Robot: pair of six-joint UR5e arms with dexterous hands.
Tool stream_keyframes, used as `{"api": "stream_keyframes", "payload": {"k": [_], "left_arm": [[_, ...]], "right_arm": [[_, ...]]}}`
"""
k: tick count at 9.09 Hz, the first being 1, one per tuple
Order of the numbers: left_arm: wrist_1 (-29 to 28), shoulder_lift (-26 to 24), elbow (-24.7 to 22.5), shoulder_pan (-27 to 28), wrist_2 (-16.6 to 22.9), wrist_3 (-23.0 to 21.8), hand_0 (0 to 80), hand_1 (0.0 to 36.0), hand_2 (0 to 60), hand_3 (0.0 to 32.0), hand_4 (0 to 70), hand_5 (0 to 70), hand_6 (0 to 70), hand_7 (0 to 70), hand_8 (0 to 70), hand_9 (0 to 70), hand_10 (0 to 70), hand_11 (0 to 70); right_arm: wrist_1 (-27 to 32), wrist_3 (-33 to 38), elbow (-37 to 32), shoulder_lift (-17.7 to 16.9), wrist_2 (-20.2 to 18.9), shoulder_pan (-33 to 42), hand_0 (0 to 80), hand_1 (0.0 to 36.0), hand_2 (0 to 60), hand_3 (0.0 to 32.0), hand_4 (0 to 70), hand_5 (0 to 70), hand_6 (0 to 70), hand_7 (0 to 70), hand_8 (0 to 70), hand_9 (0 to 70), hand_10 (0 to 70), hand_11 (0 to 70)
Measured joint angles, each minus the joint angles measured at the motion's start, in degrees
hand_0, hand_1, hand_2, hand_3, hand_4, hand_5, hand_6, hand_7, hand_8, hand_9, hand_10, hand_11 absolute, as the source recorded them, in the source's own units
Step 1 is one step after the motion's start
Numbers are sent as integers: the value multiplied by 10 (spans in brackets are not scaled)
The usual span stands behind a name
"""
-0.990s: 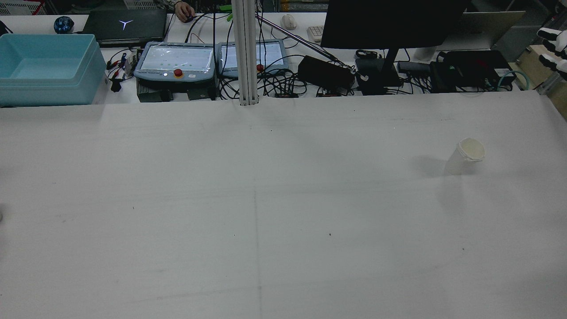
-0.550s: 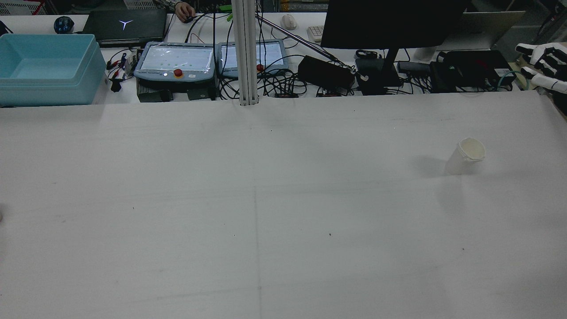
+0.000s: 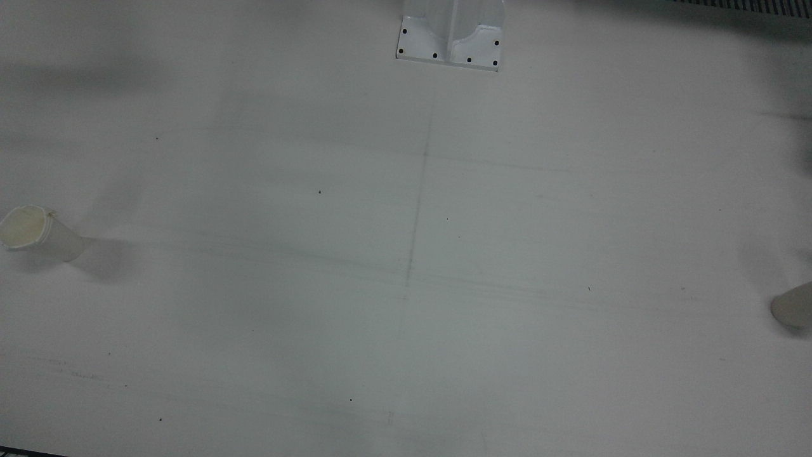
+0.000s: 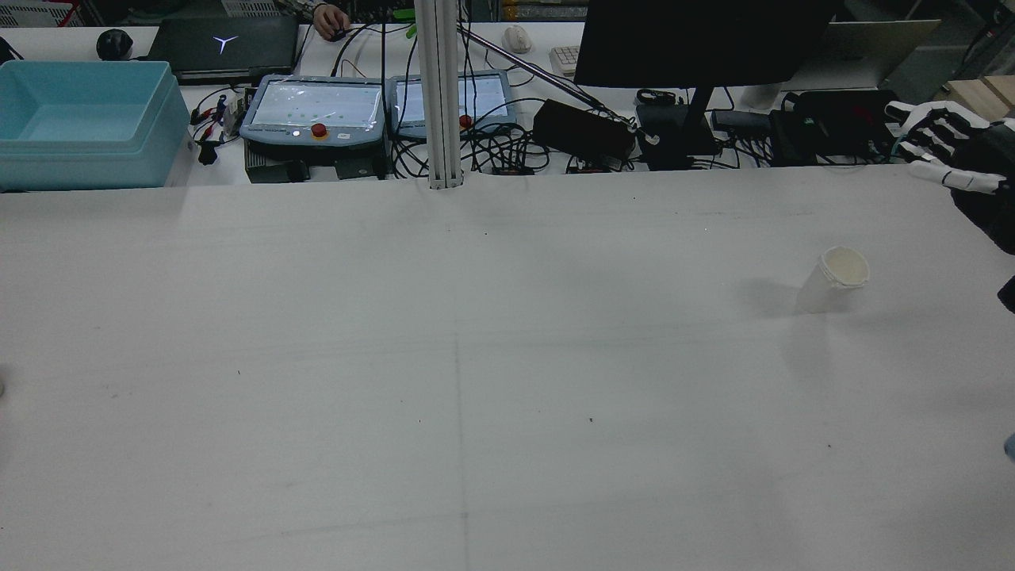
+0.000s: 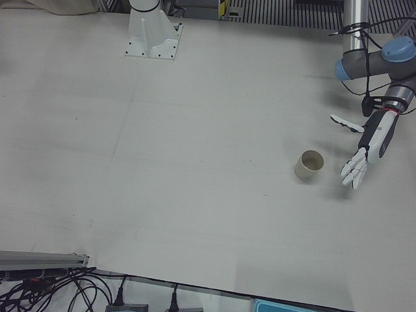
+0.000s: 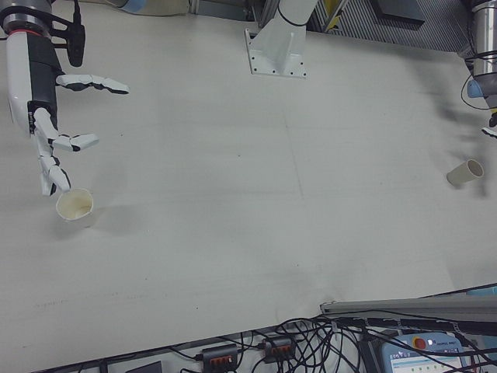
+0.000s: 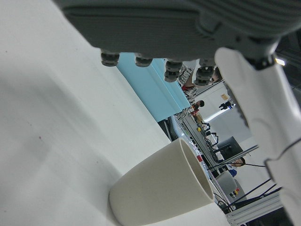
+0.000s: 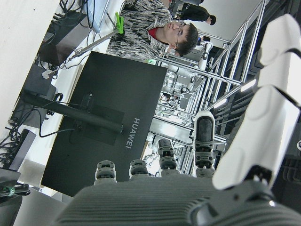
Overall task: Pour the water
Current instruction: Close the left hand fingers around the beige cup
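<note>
A white cup (image 6: 74, 204) stands under the spread, empty right robot hand (image 6: 46, 116). A beige cup (image 5: 310, 165) stands beside the spread left robot hand (image 5: 365, 146). The surface (image 3: 406, 254) between them lies open.

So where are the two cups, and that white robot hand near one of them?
cream cup (image 6: 74, 205): right-front view, on its open rim.
tan cup (image 5: 311, 165): left-front view, on its side wall.
right robot hand (image 6: 48, 132): right-front view, on the palm, fingers spread above the cream cup.
</note>
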Motion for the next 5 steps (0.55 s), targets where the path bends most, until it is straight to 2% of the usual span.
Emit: {"api": "stream_keyframes", "payload": {"k": [1, 3, 5], "left_arm": [[1, -13, 11, 11, -6, 4, 484, 88, 0, 74, 189, 0, 35, 124, 0, 10, 13, 34], [9, -43, 31, 39, -26, 7, 463, 58, 5, 76, 182, 0, 27, 117, 0, 9, 11, 28], [10, -54, 45, 95, -74, 8, 440, 39, 8, 82, 164, 0, 14, 105, 0, 7, 7, 20]], "right_arm": [[0, 0, 1, 0, 0, -5, 464, 124, 119, 0, 56, 538, 75, 139, 34, 39, 35, 63], [0, 0, 2, 0, 0, -9, 464, 121, 114, 0, 52, 538, 71, 132, 31, 34, 30, 55], [0, 0, 3, 0, 0, -10, 463, 118, 114, 0, 55, 564, 74, 137, 33, 38, 28, 52]]}}
